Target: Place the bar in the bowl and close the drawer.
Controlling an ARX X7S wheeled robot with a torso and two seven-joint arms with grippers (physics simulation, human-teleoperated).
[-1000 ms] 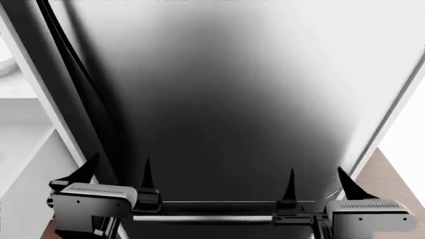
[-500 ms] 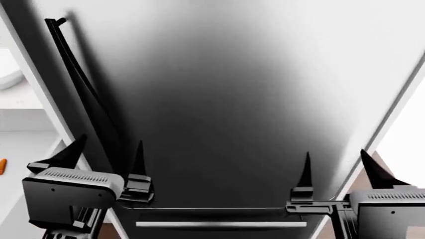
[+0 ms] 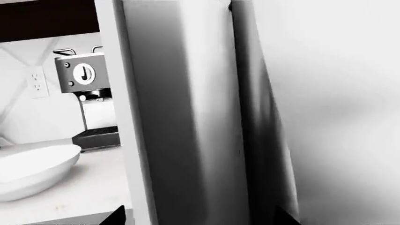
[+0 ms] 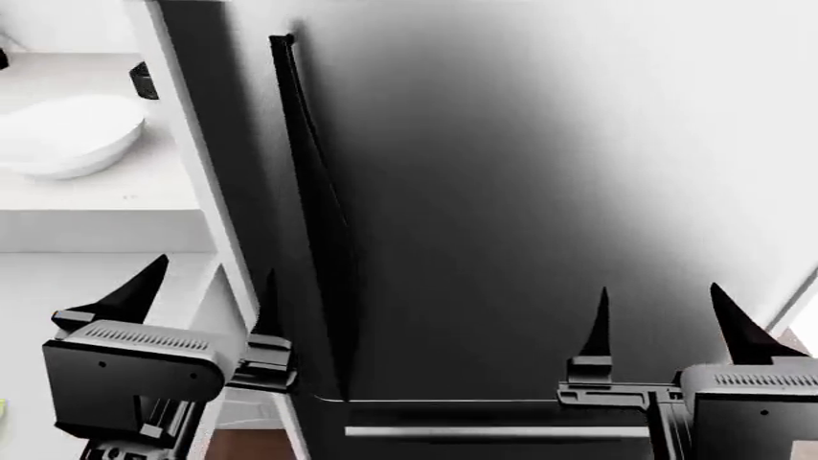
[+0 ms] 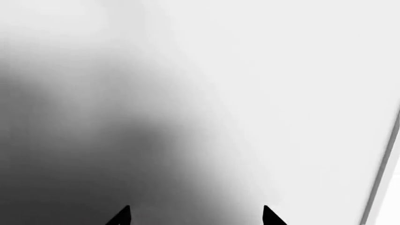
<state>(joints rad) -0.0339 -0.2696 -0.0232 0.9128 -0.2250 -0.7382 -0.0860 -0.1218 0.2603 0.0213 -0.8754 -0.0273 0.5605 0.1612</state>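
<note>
The fridge (image 4: 537,172) fills most of the head view, with a plain grey front and a long black bar (image 4: 305,182) along its left side. The white bowl (image 4: 71,134) stands on the counter at the far left and looks empty; it also shows in the left wrist view (image 3: 31,168). My left gripper (image 4: 205,292) is open, its fingers in front of the fridge's left edge (image 3: 187,117). My right gripper (image 4: 658,307) is open and empty in front of the fridge. A tiny pale yellow speck (image 4: 3,409) at the left edge may be the bar.
A coffee machine (image 3: 84,79) stands behind the bowl on the white counter (image 4: 115,206), by a wall socket (image 3: 37,82). The open drawer's white inside lies below the counter. Brown floor (image 4: 249,446) shows under the left gripper.
The view has swung left: the fridge has slid right in the picture and the bowl has come into sight. The orange piece has left the view. Both grippers stay open.
</note>
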